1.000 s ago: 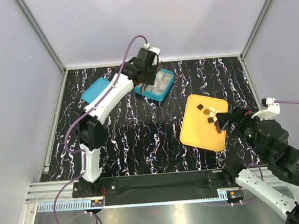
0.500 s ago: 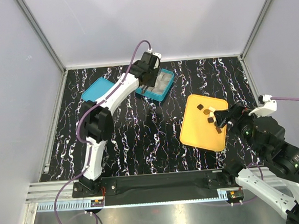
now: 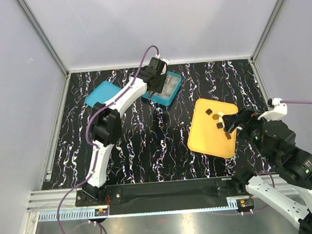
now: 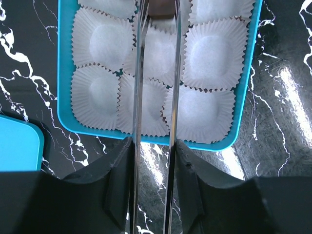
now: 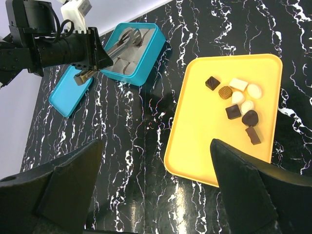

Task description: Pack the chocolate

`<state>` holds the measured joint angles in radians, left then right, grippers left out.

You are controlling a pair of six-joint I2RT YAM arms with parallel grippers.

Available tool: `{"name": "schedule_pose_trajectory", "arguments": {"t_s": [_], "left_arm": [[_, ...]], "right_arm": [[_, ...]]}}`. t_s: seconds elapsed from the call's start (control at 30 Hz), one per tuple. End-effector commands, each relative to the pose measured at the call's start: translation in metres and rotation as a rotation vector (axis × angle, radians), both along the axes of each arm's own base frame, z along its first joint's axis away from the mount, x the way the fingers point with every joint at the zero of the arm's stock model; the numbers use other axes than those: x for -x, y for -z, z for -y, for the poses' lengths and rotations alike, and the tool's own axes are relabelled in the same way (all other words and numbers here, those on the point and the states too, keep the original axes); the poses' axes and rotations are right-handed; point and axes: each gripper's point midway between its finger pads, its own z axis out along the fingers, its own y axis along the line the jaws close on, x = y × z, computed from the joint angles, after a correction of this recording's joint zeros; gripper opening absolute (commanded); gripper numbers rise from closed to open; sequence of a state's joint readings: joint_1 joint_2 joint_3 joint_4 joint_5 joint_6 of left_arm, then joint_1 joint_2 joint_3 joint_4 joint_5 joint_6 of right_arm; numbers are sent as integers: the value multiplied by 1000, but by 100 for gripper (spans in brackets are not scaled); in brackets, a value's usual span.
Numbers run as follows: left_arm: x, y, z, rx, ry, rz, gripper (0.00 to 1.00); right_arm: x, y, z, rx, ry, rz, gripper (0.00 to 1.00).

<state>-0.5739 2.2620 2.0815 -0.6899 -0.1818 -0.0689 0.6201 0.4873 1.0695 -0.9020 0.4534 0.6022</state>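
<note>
I see the chocolate [image 5: 233, 111] sitting on the yellow tray [image 5: 204, 136], nine small pieces bunched toward the tray's far right part. Some are dark brown, some pale cream, and one round piece is golden brown. The rest of the tray is bare. The tray lies flat on the black marbled bench [image 3: 147, 144].

My right end effector [image 5: 157, 146] hangs above the tray's right edge in the top view. Its two dark fingers are spread wide, with nothing between them.

The teal box [image 5: 146, 63] sits on the bench well apart from the tray, off its far left corner. White pleated paper cups [image 4: 102, 39] fill the box side by side. The box's teal lid [image 5: 68, 95] lies flat beyond it, farther from the tray.

My left end effector [image 4: 157, 9] reaches into that box, well away from the tray. Its long thin blades run over the middle row of cups with only a narrow gap between them. In the wrist view a dark brown piece [image 4: 162, 7] shows between the blades at the top edge, right at the tips. I cannot tell whether the blades are pinching it or it lies loose in a cup, because the tips are cut off by the frame.
</note>
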Motion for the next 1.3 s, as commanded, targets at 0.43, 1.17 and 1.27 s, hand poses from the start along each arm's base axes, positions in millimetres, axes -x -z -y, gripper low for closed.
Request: {"name": "schedule_pose_trajectory", "arguments": {"t_s": [0.43,1.17,1.27], "left_arm": [[-12,-84,5,98,9,180,46],[160,-127,113,224,304,139,48],[181,-113,136,219,355,113,50]], "right_arm": [[-6,-11,-3,-21,9,32,100],[16,-7,10,-67,18,11,100],[17,-8,10,-71,17,16,100]]}}
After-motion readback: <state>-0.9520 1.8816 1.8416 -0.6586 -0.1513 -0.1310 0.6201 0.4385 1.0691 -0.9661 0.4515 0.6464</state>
